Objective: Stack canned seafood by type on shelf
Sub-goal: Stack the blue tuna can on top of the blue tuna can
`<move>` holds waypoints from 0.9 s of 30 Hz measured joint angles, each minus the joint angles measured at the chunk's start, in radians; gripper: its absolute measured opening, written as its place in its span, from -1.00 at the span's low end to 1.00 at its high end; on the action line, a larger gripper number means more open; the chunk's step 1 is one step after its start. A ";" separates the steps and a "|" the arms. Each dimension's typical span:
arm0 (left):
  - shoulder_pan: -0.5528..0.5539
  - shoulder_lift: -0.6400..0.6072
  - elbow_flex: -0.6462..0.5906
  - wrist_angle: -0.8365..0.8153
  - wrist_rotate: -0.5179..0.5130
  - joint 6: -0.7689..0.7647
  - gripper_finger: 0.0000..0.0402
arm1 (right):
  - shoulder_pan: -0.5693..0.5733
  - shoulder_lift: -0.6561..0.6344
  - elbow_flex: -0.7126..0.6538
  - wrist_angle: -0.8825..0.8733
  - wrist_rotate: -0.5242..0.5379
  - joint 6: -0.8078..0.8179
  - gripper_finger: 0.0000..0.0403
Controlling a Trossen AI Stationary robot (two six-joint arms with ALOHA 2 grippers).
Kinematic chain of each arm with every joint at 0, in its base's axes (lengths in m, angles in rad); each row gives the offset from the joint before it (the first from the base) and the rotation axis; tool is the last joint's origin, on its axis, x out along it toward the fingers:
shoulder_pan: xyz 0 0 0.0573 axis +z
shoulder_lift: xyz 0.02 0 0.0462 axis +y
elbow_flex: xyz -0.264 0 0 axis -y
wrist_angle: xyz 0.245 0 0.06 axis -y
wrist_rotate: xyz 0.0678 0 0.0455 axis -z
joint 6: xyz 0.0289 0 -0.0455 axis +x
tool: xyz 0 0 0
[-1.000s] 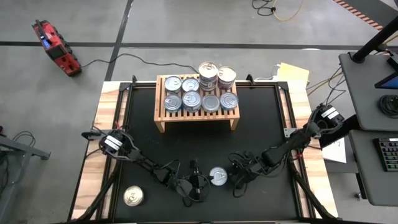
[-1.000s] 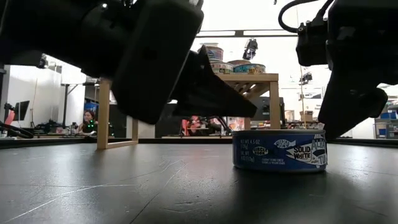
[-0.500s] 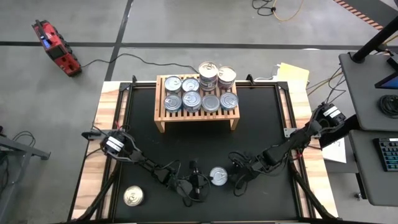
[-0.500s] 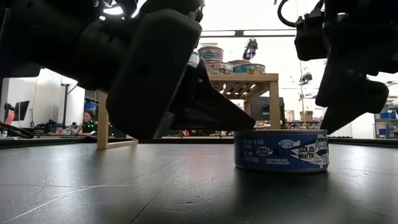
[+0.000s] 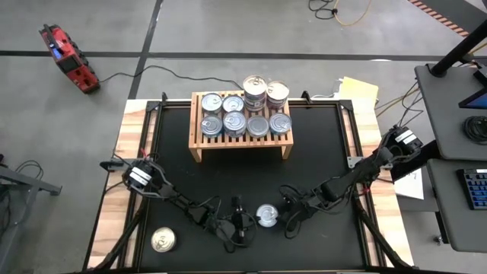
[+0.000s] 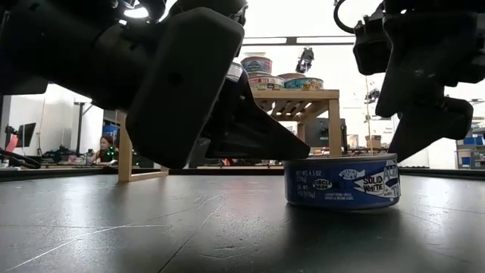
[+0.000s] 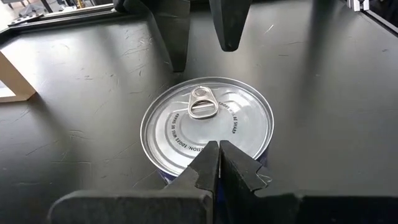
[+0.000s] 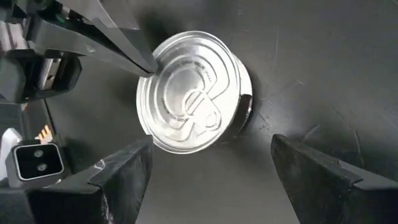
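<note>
A flat tin of canned seafood (image 5: 266, 215) with a blue label (image 6: 342, 182) stands on the black mat near the table's front edge. Its silver pull-tab lid (image 7: 207, 121) faces up. My left gripper (image 5: 245, 221) is shut at the tin's left side. My right gripper (image 5: 291, 215) hangs open above the tin's right side. Its two fingers (image 8: 124, 171) stand apart, short of the tin (image 8: 189, 93), and touch nothing. The light-wood shelf (image 5: 240, 142) stands at the far middle with several tins on its slats. Two stacks (image 5: 255, 90) rise at its back right. My left gripper touches the tin's top rim on its left side (image 6: 292, 158) with the tips of its shut fingers (image 7: 219, 155). The fingers slant down from the table's left. The tin stands on the mat with its lid up.
A single silver-lidded tin (image 5: 162, 240) sits on the black mat at the near left corner. Open mat lies between the near tin and the shelf's legs (image 6: 125, 144). A person (image 6: 106, 148) sits in the room far behind the table.
The tips of my left gripper's shut fingers have sunk a little, down to the tin's top rim. My right gripper has turned slightly above the tin's right side.
</note>
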State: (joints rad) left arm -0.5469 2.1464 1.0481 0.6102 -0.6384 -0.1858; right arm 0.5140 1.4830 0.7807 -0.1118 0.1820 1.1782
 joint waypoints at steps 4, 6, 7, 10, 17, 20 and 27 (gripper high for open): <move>-0.003 0.000 -0.002 -0.001 0.000 -0.010 -1.00 | 0.000 0.001 0.000 -0.001 0.001 0.000 0.59; -0.004 0.000 -0.002 -0.001 0.000 -0.010 -1.00 | 0.000 0.001 0.000 0.003 0.002 0.000 0.61; -0.004 0.000 -0.002 -0.002 0.000 -0.010 -1.00 | 0.000 0.001 0.000 0.009 0.002 0.000 0.62; -0.005 0.001 -0.003 -0.002 0.000 -0.012 -1.00 | 0.000 0.001 0.000 0.033 0.004 -0.002 0.65; -0.010 0.002 -0.004 -0.010 0.007 -0.011 -1.00 | -0.002 0.002 0.000 0.035 0.034 -0.008 0.66; -0.013 0.004 -0.005 -0.011 0.010 -0.010 -1.00 | -0.002 0.002 0.000 0.040 0.057 -0.008 0.66; -0.014 0.007 -0.007 -0.025 0.014 -0.011 -1.00 | -0.002 0.002 0.000 0.080 0.065 -0.027 0.69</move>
State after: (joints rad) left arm -0.5610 2.1535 1.0409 0.5853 -0.6247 -0.1964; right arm 0.5121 1.4849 0.7807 -0.0313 0.2470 1.1516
